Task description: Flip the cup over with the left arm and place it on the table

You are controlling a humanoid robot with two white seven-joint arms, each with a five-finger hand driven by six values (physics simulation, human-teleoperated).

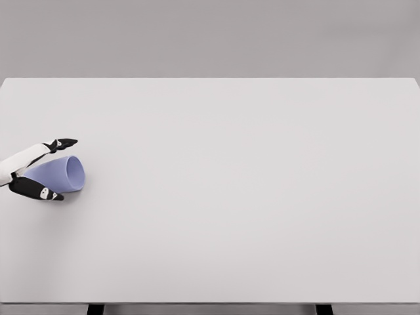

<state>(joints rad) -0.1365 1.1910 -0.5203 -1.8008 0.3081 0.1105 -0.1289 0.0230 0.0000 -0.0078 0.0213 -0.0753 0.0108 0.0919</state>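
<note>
Head view: one table [249, 197], one cup [64, 173] and one hand are counted. The pale blue cup is laid on its side near the table's left edge, mouth turned toward the table's middle. The cup's narrow end is between the open fingers of the left hand [34, 169], whose palm is cut off by the frame.

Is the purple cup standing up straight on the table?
No, the cup lies on its side, open mouth pointing right, between the left hand's fingers on the white table.
</note>
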